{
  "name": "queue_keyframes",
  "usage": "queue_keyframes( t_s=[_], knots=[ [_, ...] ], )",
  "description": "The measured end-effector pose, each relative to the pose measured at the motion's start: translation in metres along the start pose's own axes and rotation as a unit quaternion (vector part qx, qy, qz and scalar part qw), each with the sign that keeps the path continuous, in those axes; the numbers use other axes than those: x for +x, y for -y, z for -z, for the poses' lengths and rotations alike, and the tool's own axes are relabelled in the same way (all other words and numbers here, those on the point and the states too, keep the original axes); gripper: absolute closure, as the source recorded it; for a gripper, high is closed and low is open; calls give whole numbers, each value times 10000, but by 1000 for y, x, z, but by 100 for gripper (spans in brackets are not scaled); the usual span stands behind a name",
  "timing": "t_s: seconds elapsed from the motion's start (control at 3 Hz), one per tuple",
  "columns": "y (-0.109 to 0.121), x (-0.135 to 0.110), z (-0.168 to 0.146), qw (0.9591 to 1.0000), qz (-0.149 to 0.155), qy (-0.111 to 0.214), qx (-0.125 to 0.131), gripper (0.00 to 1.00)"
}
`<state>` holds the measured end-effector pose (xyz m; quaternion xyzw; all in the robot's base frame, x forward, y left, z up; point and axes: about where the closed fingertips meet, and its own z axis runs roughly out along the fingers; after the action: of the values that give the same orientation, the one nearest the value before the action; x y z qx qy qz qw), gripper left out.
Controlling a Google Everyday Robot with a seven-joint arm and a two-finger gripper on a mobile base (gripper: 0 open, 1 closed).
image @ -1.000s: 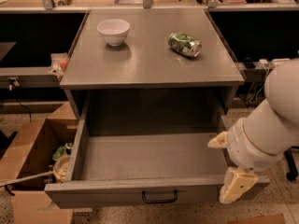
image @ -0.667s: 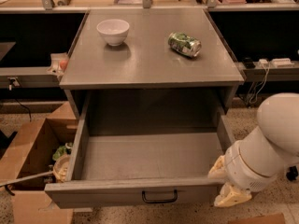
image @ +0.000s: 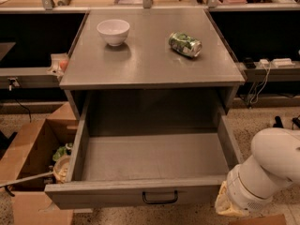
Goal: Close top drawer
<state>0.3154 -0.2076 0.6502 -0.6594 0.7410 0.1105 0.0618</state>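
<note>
The top drawer is a wide, deep grey wood-grain drawer, pulled far out of the cabinet and empty inside. Its front panel runs along the bottom of the camera view, with a small dark bar handle at its centre. My white arm comes in from the lower right. The cream gripper hangs low, in front of the front panel's right part, close to its corner. Part of it is hidden by the arm.
On the grey cabinet top stand a white bowl and a green can lying on its side. An open cardboard box with items sits on the floor at the left. Cables and a power strip are at the right.
My arm has dropped lower, and the gripper has sunk toward the bottom edge in front of the drawer front's right corner. The drawer has stayed open in the same place.
</note>
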Motion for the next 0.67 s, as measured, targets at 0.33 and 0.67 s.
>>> queue_keyframes(
  t_s=[0.33,0.67],
  knots=[
    [7,6,-27,9999,-132,-54,-10,100],
    [8,6,-29,9999,-147,-58,-9,77]
  ],
)
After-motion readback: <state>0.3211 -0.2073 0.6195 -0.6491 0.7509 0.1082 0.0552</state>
